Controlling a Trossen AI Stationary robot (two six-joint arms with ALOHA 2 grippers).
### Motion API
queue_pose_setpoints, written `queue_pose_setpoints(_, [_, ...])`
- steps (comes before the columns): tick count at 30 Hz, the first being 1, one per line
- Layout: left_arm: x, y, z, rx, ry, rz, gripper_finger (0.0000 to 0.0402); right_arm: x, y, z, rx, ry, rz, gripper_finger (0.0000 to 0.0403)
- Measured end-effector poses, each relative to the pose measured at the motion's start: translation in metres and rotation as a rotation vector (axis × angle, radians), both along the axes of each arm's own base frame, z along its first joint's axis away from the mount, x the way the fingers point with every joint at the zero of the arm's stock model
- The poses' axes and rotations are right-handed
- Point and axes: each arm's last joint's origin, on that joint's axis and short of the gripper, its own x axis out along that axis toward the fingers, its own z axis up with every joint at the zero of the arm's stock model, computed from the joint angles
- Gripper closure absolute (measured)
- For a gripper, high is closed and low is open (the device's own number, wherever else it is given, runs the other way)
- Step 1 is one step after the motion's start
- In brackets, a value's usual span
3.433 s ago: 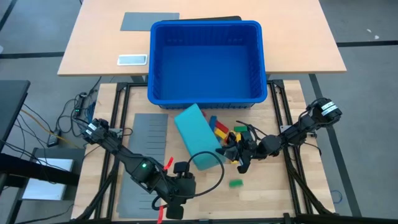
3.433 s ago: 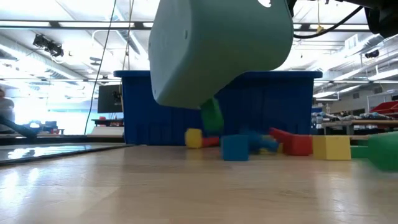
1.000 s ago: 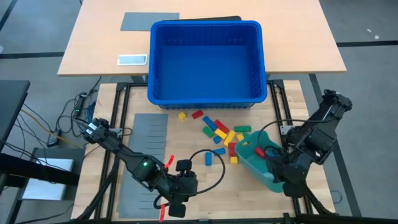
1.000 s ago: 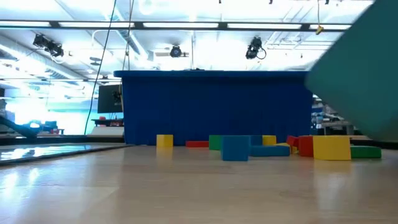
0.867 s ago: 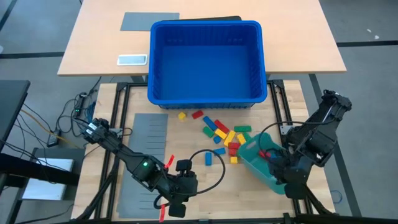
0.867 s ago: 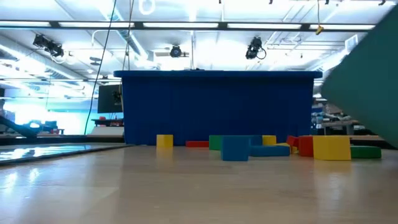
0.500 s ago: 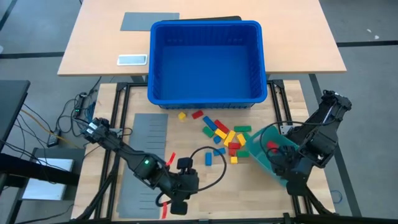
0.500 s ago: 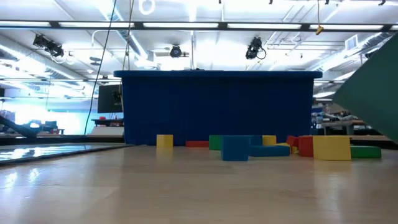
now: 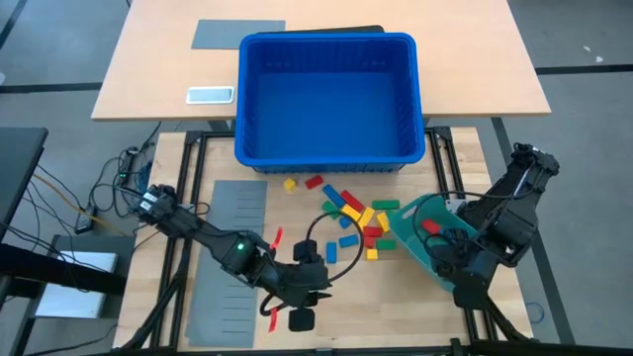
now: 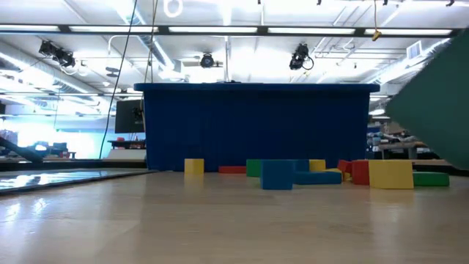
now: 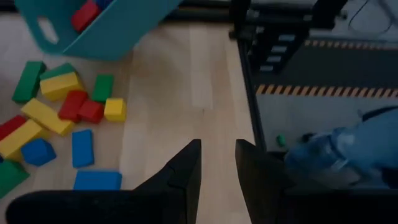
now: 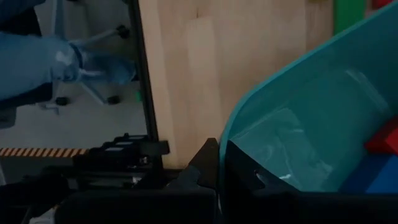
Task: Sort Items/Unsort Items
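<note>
Several red, yellow, green and blue blocks (image 9: pixel 352 214) lie flat and scattered on the wooden table in front of the blue bin (image 9: pixel 328 99). They also show in the low view (image 10: pixel 330 173) and the left wrist view (image 11: pixel 62 107). My right gripper (image 9: pixel 453 265) is shut on a teal tray (image 9: pixel 419 233), held tilted above the table's right side. The tray carries a red block (image 9: pixel 427 229) and a blue block (image 12: pixel 373 177). My left gripper (image 11: pixel 217 163) hovers open over the bare table near the front, left of the tray, with nothing between its fingers. My right gripper holds the tray's rim (image 12: pixel 222 148) at its near end, one finger inside the tray and one outside. The fingers come from above, slanting down. The tray is lifted clear of the table and tilted, its free end (image 9: pixel 398 216) pointing toward the blocks.
A flat grey slotted sheet (image 9: pixel 233 247) lies on the table's left part under my left arm. The big blue bin stands at the far edge. Behind it, a second table holds a phone (image 9: pixel 210 95) and a grey pad (image 9: pixel 237 33). Bare wood lies near the front centre.
My left gripper has swung toward the table's right edge, staying open. My right gripper has tipped the tray, which has moved across to the table's right side; the tray stays clear of the table with blocks inside.
</note>
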Motion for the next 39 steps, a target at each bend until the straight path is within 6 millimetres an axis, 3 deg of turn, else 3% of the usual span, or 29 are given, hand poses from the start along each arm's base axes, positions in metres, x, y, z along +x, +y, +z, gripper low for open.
queue_pose_setpoints(14, [0.001,-0.001,0.001,0.003,-0.010,-0.059,0.0296,0.000,0.000,0.000,0.008,0.009,-0.015,0.0399])
queue_pose_setpoints(32, [0.001,0.000,0.001,0.130,-0.027,-0.167,0.0296,0.008,-0.004,0.001,0.070,0.055,-0.094,0.0399])
queue_pose_setpoints(39, [0.009,0.009,0.005,0.155,-0.079,-0.133,0.0296,0.010,-0.006,0.001,0.037,0.014,-0.110,0.0399])
